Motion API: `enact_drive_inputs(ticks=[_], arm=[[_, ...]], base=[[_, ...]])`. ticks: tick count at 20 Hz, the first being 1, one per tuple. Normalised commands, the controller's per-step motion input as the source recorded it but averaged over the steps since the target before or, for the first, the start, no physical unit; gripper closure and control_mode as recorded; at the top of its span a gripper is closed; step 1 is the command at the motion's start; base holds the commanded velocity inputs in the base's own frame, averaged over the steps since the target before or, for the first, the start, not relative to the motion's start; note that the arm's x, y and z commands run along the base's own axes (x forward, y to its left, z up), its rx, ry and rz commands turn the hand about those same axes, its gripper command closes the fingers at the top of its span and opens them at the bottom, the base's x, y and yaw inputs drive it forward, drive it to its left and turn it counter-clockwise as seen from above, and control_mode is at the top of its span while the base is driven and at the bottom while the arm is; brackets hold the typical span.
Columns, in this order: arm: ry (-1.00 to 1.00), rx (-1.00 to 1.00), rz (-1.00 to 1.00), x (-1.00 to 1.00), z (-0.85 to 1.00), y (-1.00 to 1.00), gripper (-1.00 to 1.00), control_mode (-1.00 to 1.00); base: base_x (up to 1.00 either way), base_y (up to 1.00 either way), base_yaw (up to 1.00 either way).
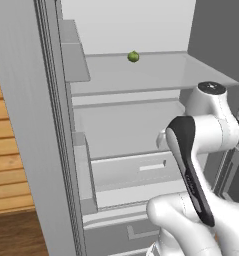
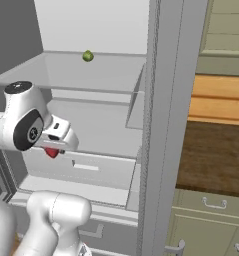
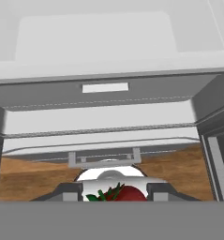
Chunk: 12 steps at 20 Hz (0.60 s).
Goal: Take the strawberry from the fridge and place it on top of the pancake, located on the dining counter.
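Observation:
The fridge stands open in front of me, with a white interior and glass shelves. My gripper hangs in front of the lower shelf, pointing down, shut on the strawberry. In the hand view the red strawberry with its green leaves sits between the two dark fingertips of the gripper. In the left base view my own forearm covers the hand. The pancake and the dining counter are out of view.
A small green round fruit lies on the upper glass shelf. The open fridge door stands to the left, a door edge to the right. Olive-green cabinets with a brown top lie beyond on the right. Fridge drawers sit below the hand.

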Motion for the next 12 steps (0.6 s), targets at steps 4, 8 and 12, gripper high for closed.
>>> enact_drive_inputs(ticks=[4,8,12], arm=[[0.00,0.00,0.00,-0.03,-0.01,-0.28,1.00,-1.00],[-0.04,0.00,0.00,0.03,-0.01,0.00,1.00,-1.00],[0.00,0.00,0.00,0.01,-0.07,0.00,1.00,-1.00]], base=[[0.00,0.00,0.00],[0.00,0.00,0.00],[0.00,0.00,0.00]])
